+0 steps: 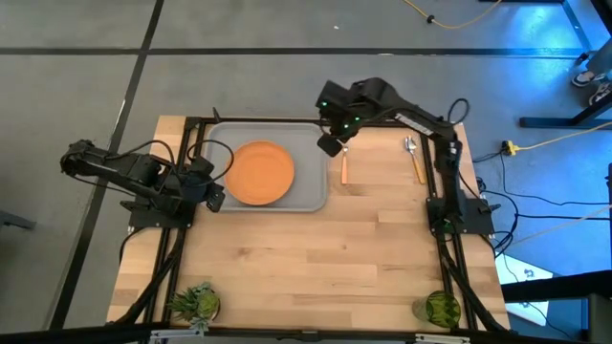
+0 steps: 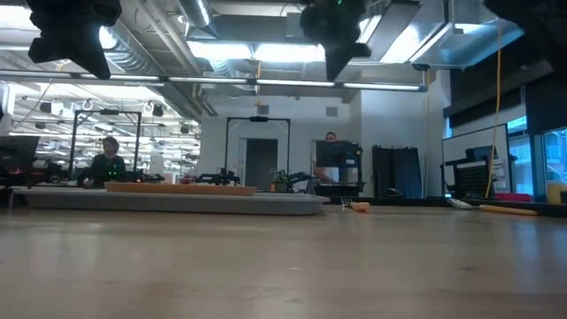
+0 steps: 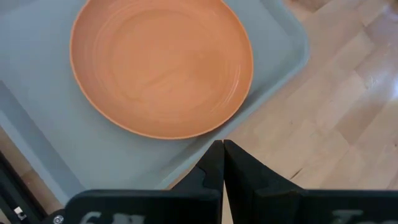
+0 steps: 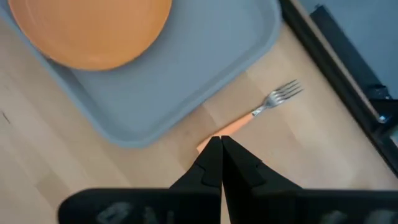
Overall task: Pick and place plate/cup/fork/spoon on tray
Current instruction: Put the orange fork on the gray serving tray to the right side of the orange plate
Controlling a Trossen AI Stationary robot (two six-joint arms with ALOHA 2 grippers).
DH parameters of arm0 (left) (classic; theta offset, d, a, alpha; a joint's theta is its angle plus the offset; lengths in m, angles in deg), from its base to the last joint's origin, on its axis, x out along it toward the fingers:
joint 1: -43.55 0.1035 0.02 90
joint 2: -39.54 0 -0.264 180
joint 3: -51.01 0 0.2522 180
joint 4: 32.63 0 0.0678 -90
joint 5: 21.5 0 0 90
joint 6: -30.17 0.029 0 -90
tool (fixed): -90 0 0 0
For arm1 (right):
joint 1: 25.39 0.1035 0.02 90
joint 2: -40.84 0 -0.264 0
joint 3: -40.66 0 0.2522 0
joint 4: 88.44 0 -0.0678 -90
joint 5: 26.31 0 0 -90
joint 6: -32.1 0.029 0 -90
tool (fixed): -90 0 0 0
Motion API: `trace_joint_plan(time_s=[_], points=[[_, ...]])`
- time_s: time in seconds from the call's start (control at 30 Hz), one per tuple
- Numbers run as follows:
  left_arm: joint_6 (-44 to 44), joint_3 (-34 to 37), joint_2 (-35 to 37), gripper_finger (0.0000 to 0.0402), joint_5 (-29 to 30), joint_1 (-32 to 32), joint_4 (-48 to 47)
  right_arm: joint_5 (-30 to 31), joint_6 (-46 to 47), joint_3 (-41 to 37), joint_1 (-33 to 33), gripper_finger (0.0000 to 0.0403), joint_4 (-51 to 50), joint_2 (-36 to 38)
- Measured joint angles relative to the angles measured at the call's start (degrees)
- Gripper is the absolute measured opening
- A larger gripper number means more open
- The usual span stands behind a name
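The orange plate lies flat in the grey tray at the far left of the table. On the wood just right of the tray lies the fork, with the spoon farther right. The green cup stands at the near right corner. My right gripper hangs shut and empty, high over the gap between tray and fork; in its wrist view its fingertips cover part of the fork's handle. My left gripper is shut and empty above the tray's near left rim.
A spiky green plant-like object stands at the near left corner. Black frame rails run along both sides of the table. The wood between the tray and the near edge is bare.
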Motion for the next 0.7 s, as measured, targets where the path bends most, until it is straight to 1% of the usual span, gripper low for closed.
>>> trace_joint_plan(time_s=[0.17,0.27,0.43,0.5,0.57,0.63,0.7], points=[[0.1,0.0,0.0,0.0,0.0,0.0,0.0,3.8,3.8,0.0,1.5,0.0003,0.0,4.0],[0.7,0.0,0.0,0.0,0.0,0.0,0.0,4.3,5.2,0.0,2.3,0.0003,0.0,5.0],[3.0,0.0,0.0,0.0,0.0,0.0,0.0,8.2,7.5,-1.2,4.3,0.0003,0.2,5.8],[3.0,0.0,0.0,0.0,0.0,0.0,0.0,10.4,9.1,-4.4,5.0,0.0003,0.3,6.4],[3.0,0.0,0.0,0.0,0.0,0.0,0.0,12.5,11.2,-9.2,5.5,0.0003,1.3,7.4],[3.0,0.0,0.0,0.0,0.5,0.0,0.0,13.0,12.4,-15.0,5.8,0.0003,3.9,9.2],[3.0,0.0,0.0,0.0,0.8,0.0,0.0,12.8,12.7,-21.3,5.8,0.0003,8.7,11.5]])
